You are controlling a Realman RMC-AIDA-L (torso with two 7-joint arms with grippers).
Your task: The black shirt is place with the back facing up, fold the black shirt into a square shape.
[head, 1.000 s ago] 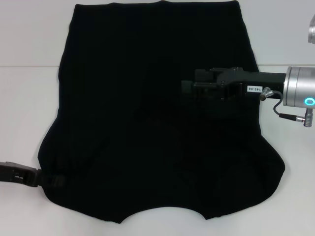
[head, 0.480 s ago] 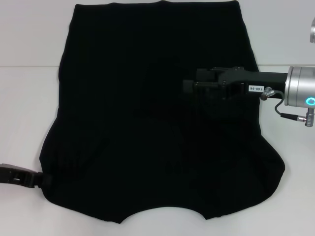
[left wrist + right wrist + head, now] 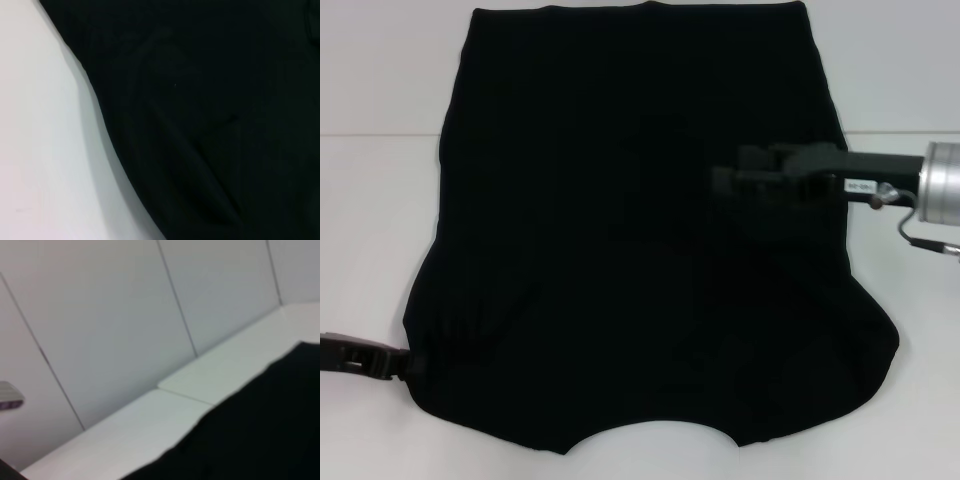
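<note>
While the white table [image 3: 380, 200] shows bare on both flanks, the black shirt [image 3: 620, 250] covers most of its middle, spread flat with no lettering showing. Its far edge is straight and reaches almost to the top of the head view; its side edges run down and flare outward into the short sleeves near the robot, and the near edge curves inward at the collar. Open table lies wide to the left of the cloth and in a narrower strip to the right, with a seam line crossing the table on either side.

Over the shirt's right half, the right gripper [image 3: 725, 183] reaches in level from the right edge, its black body dark against the cloth; whether its fingers are parted or hold anything cannot be told. Behind it the silver wrist sits over bare table.

At the near left corner, the left gripper [image 3: 408, 364] lies low at the sleeve's outer edge, touching the cloth; its grip cannot be made out.
</note>
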